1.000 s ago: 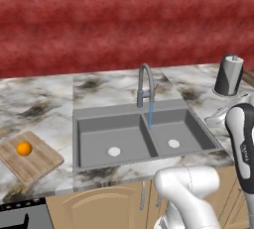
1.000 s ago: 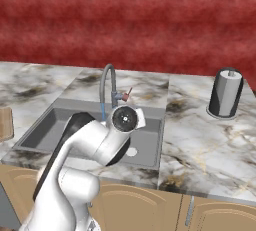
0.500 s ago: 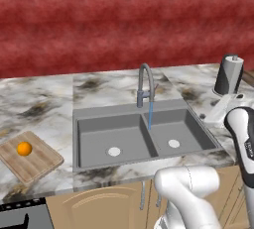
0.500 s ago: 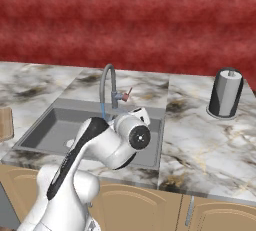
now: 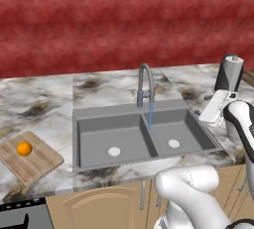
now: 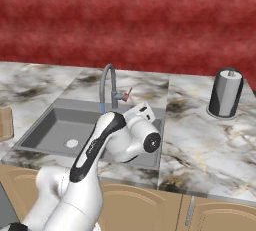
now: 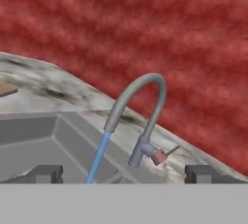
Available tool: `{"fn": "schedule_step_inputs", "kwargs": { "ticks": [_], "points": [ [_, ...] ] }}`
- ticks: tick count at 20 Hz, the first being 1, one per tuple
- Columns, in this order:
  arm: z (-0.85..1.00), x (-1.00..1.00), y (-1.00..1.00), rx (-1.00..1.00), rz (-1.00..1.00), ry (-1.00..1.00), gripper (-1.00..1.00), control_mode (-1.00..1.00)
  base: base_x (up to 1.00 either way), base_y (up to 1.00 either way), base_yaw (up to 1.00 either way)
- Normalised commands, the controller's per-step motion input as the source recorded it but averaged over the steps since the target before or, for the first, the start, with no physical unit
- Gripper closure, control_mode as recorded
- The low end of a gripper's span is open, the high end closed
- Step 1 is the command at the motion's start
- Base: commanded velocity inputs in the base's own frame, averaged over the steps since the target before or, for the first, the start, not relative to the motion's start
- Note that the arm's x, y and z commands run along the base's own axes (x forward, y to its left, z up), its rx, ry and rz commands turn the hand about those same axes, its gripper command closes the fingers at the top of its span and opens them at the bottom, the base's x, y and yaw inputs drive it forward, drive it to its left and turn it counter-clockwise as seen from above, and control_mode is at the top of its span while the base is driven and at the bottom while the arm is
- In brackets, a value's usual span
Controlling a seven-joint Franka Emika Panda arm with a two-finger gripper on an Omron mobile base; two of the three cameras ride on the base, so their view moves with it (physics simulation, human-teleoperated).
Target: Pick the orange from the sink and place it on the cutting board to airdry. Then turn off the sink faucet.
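jaws wide, empty; risked sliding past red faucet lever [image 7: 160,156] at lower centre, leaving water [image 7: 98,156] running.

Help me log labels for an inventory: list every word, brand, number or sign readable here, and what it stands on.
None: no readable text anywhere. The sink faucet, sink, cutting board, orange, dark cylinder with a white top and marble counter are all unmarked.

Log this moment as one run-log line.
orange: on cutting board | sink faucet: running | gripper: open, empty, facing faucet
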Motion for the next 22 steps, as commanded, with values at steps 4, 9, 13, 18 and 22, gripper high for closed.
{"fn": "schedule_step_inputs", "kwargs": {
  "ticks": [4, 9, 13, 18, 22],
  "points": [
    [0.00, 0.62, -0.24, 0.06, 0.09, 0.00, -1.00, -1.00, 0.00, 0.00, 0.00],
    [0.00, 0.54, -0.18, 0.01, 0.09, 0.04, -1.00, -1.00, 0.00, 0.00, 0.00],
    [-0.12, 0.39, -0.10, 0.01, 0.10, 0.02, -1.00, -1.00, 0.00, 0.00, 0.00],
    [-0.44, 0.34, -0.04, 0.01, 0.10, 0.00, -1.00, -1.00, 0.00, 0.00, 0.00],
    [-0.47, 0.45, 0.00, 0.00, 0.09, 0.00, -1.00, -1.00, 0.00, 0.00, 0.00]
  ]
}}
